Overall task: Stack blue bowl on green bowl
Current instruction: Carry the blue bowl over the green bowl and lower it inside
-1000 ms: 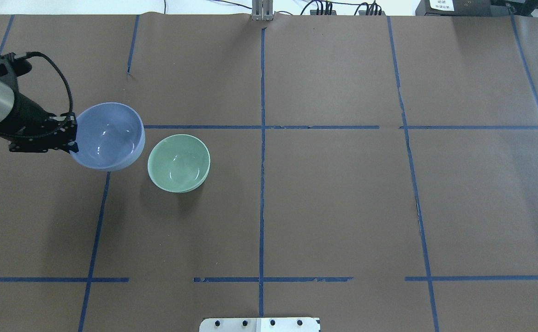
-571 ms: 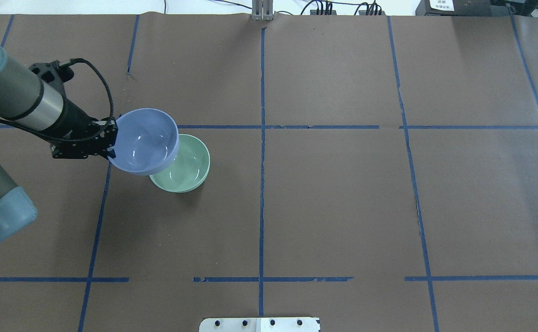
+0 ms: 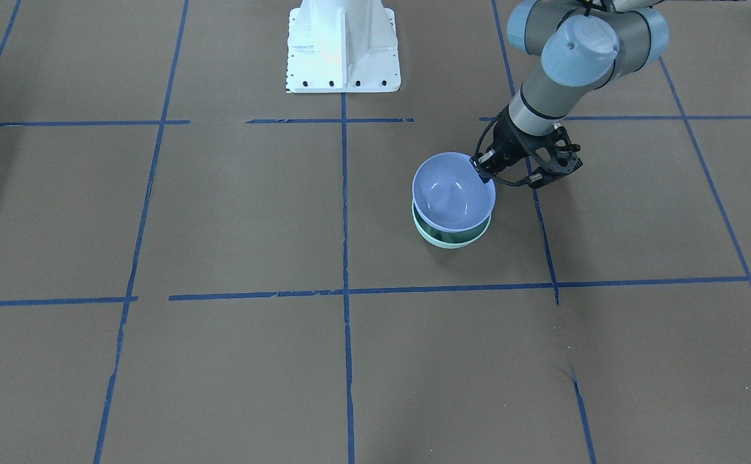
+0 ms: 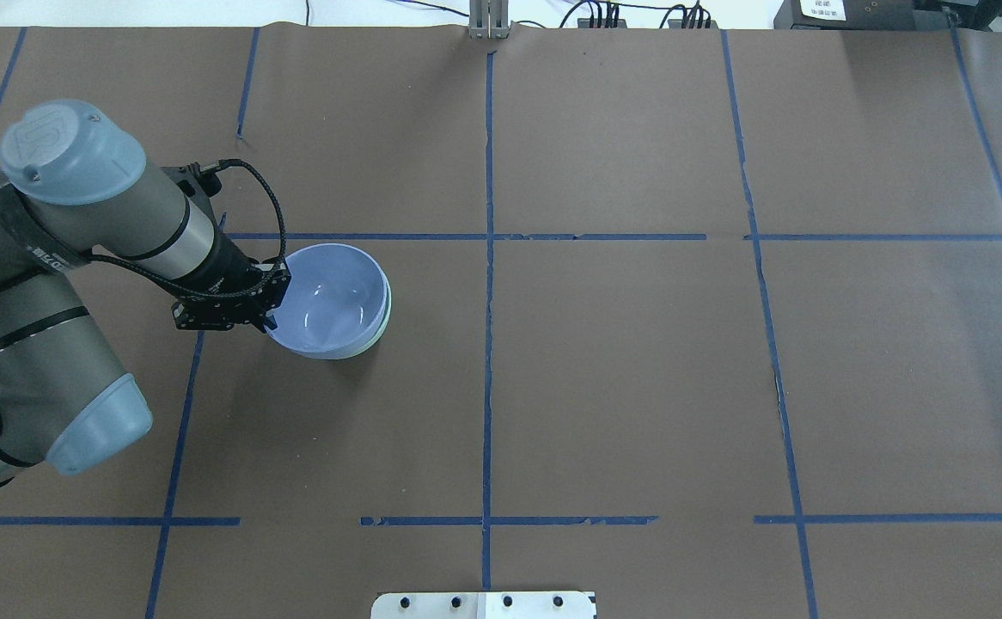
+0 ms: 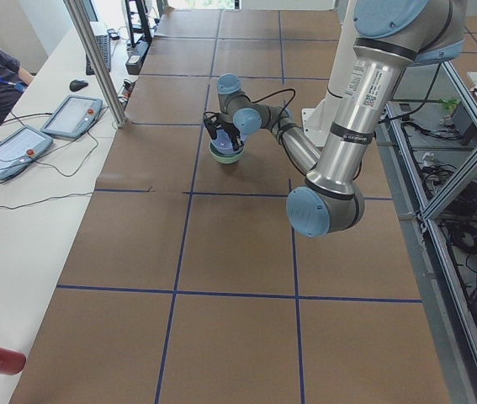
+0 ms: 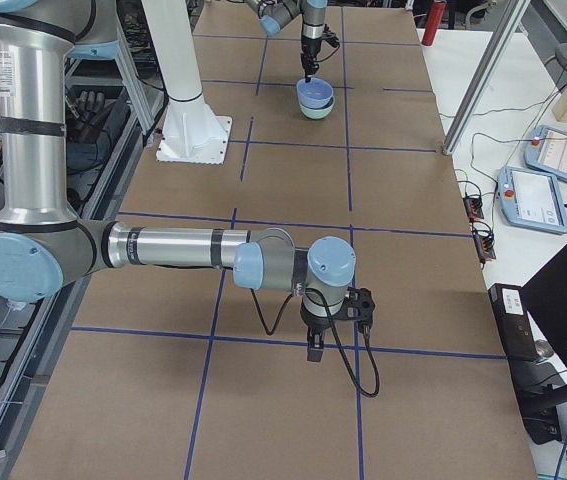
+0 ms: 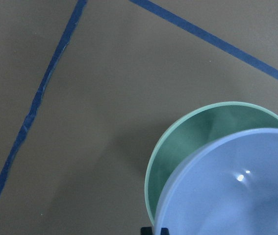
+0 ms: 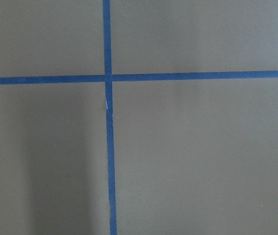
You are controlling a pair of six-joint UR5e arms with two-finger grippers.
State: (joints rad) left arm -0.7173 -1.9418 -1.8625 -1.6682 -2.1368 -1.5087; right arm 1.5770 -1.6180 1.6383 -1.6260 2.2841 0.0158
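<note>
Landmark for all positions: green bowl (image 3: 451, 241), standing upright on the table (image 3: 234, 212).

Blue bowl (image 3: 453, 191): directly over the green bowl, upright, mouth up. It was offset slightly toward the robot's side of the green bowl. Overhead, the blue bowl (image 4: 329, 297) covered nearly all of the green bowl (image 4: 387, 311), which showed only as a thin mint crescent on the side away from the left arm. The left wrist camera showed the blue bowl (image 7: 237, 191) overlapping the green bowl (image 7: 197, 132), with a crescent of green interior exposed. Could not tell whether the blue bowl's underside touched the green bowl.

Left gripper (image 4: 274, 299): clamped on the blue bowl's rim, at the edge of the green bowl nearest the left arm. From the front, the left gripper (image 3: 484, 166) pinched the rim from above. Two dark fingertips (image 7: 147, 231) showed at the bottom edge of the wrist view, just under the blue rim.

Right gripper (image 6: 315, 350): well apart from the green bowl, toward the far end of the table on the robot's right, pointing down above the surface. Seen from the side camera only, so I cannot tell whether its jaws were apart or together. Its wrist camera showed only a tape cross (image 8: 107, 77) on brown paper.

Robot base (image 3: 342, 45): well apart from the green bowl, on the robot's side.
</note>
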